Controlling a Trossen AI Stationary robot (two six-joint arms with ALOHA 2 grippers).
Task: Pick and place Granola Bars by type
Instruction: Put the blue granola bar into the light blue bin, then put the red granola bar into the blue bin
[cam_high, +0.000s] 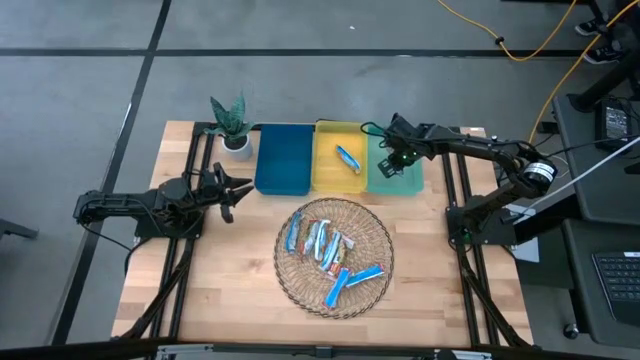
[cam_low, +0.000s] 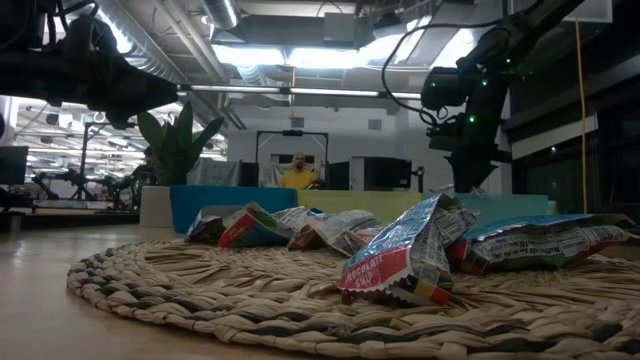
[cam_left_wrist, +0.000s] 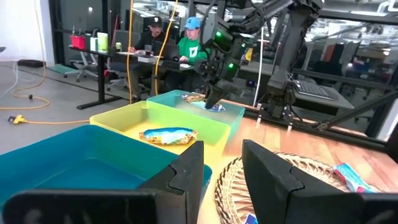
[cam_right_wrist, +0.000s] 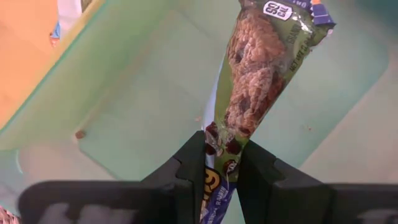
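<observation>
Wooden tabletop (cam_high: 230, 280) carries the whole work area, with a round wicker basket (cam_high: 300, 285) as the reference landmark near its middle. Beyond the basket stand three trays in a row: a blue tray (cam_high: 282, 160), a yellow tray (cam_high: 328, 175) and a green tray (cam_high: 395, 182); a potted plant (cam_high: 232, 125) stands beside the blue tray. The right gripper (cam_high: 388, 155) hangs over the green tray, on the far side of the basket, its fingers clenched on one end of a granola bar (cam_right_wrist: 255, 81) whose free end sticks out sideways above the tray floor. The left gripper (cam_high: 238, 187) waits to the left of the basket, near the blue tray, with its fingers (cam_left_wrist: 273, 180) spread and nothing between them. Progress assessment: one blue-wrapped bar (cam_high: 348, 158) lies in the yellow tray, and the left wrist view shows the held bar still above the green tray. The blue tray appears to hold no bars. A pile of remaining bars (cam_high: 325, 250) lies in the basket, so most of the sorting is still to be done. People sit at desks in the room behind the table.
</observation>
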